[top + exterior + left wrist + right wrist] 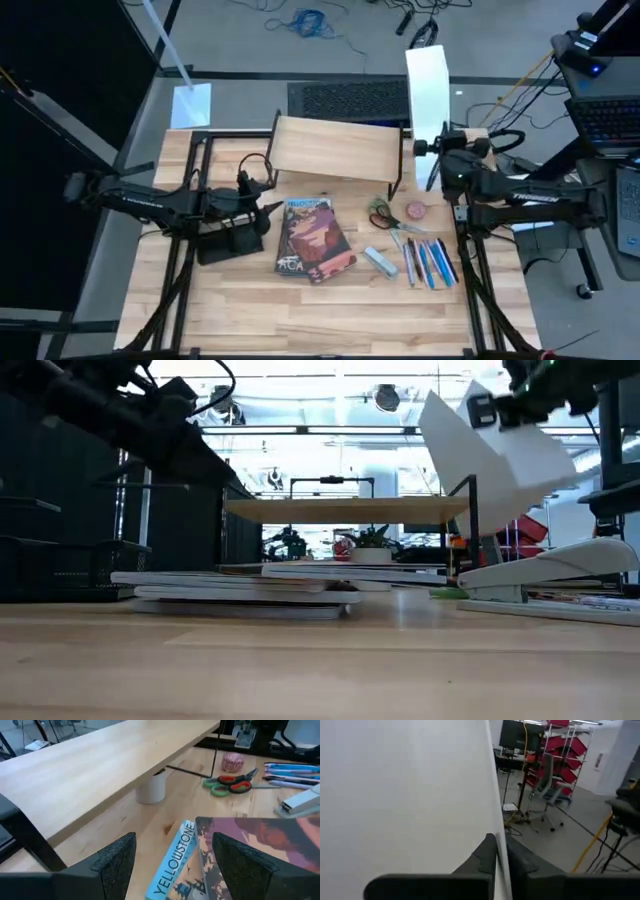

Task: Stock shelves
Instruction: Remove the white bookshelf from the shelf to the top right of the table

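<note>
Right gripper (pixel 437 148) pinches white file box (pixel 427 85), apparently lifted beside shelves (pixel 335 148) above wood table (pixel 330 300).

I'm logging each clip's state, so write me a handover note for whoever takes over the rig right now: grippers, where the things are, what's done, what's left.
Right gripper: shut on the white file box, held lifted and tilted at the right end of the shelf.
Left gripper: open, empty, just above the books in front of the shelf.
Done: nothing on the shelf top; a white cup stands under it.
Left: set down the box; books, scissors, stapler and pens lie on the table.
</note>
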Robot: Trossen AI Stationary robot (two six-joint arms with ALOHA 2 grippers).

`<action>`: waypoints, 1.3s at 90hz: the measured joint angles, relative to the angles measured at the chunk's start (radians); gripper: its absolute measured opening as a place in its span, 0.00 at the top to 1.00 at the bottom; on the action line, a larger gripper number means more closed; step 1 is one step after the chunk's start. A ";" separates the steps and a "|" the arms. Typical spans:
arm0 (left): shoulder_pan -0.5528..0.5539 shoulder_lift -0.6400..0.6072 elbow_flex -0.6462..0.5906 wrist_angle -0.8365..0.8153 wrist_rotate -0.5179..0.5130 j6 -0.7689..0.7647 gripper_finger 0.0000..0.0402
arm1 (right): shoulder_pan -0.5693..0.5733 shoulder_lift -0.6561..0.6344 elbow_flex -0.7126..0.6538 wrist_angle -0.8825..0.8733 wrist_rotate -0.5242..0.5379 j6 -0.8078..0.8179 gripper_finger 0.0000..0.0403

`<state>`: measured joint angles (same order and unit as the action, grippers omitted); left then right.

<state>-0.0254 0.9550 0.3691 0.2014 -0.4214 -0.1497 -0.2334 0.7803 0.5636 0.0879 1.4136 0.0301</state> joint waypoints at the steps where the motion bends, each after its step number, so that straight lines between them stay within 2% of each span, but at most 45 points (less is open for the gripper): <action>1: 0.000 0.000 0.000 0.000 0.000 0.000 0.38 | -0.002 0.000 -0.007 0.000 -0.001 0.006 1.00; 25: 0.000 0.000 0.000 -0.001 -0.004 0.001 0.38 | -0.046 0.001 -0.160 0.006 -0.036 0.173 1.00; 50: 0.000 0.000 0.000 -0.001 -0.006 0.001 0.38 | -0.120 0.001 -0.275 0.018 -0.076 0.275 1.00; 73: 0.000 0.000 0.000 -0.001 -0.006 0.001 0.38 | -0.181 0.000 -0.335 0.023 -0.128 0.305 1.00; 108: 0.000 0.000 0.000 -0.001 -0.011 0.000 0.38 | -0.189 0.000 -0.357 0.017 -0.191 0.268 1.00; 117: 0.000 0.000 0.000 -0.002 -0.011 -0.001 0.38 | -0.189 0.000 -0.357 0.015 -0.194 0.267 0.97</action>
<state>-0.0254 0.9550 0.3691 0.1998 -0.4320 -0.1509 -0.4225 0.7807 0.2066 0.1029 1.2198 0.2974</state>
